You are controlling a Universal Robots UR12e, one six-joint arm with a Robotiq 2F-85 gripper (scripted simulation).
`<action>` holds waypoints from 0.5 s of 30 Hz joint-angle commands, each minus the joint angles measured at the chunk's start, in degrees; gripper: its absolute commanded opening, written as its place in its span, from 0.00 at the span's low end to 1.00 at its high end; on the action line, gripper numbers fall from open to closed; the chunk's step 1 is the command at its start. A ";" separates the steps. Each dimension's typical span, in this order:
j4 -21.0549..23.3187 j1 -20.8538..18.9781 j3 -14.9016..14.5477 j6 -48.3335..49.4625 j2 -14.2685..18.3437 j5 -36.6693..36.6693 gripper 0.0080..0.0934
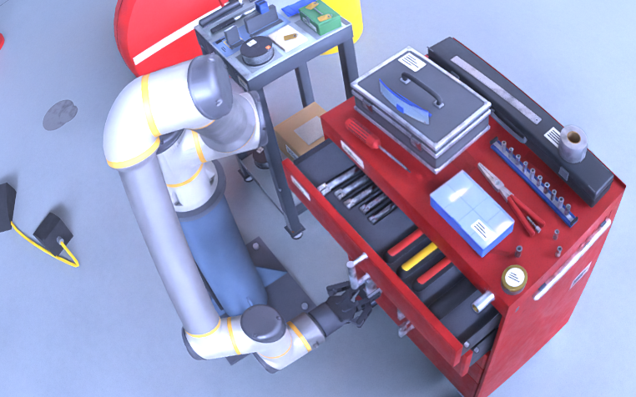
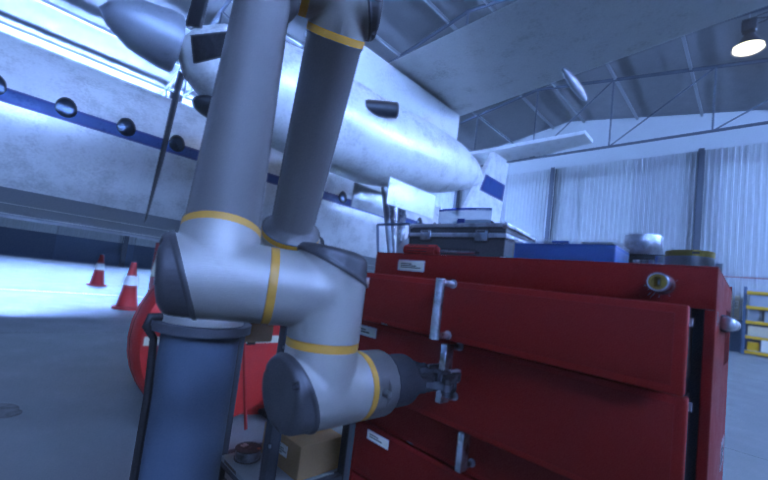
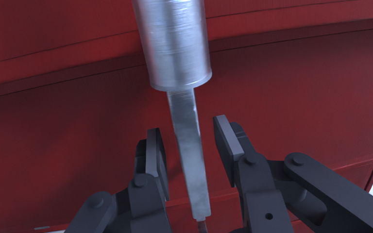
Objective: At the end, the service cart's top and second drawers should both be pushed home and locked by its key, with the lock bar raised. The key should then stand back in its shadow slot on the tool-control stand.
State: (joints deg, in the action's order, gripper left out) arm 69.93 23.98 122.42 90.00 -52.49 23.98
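Observation:
The red service cart (image 1: 463,217) has its top drawer (image 1: 384,232) pulled far out, showing tools in black foam. The second drawer (image 2: 543,410) below it also stands out from the cart body. Each drawer front carries a silver handle; the top one (image 2: 438,308) is above my gripper. The second drawer's handle (image 3: 187,150) is a flat silver bar and runs between my fingers. A brass-ringed lock (image 2: 658,283) sits at the cart's upper corner. The tool-control stand (image 1: 273,37) is behind the arm. My gripper (image 3: 187,150) is at the second drawer's front, open, with the bar untouched between the pads.
A grey case (image 1: 421,106), a blue box (image 1: 471,212), pliers and a socket rail lie on the cart top. A cardboard box (image 1: 300,131) sits under the stand. Black chocks on a yellow cord (image 1: 29,219) lie on the floor to the left.

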 commanded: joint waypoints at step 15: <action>0.00 0.00 -0.02 0.00 -0.04 0.00 0.22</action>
State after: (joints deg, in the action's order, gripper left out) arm 69.93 23.98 122.42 90.00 -52.49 23.98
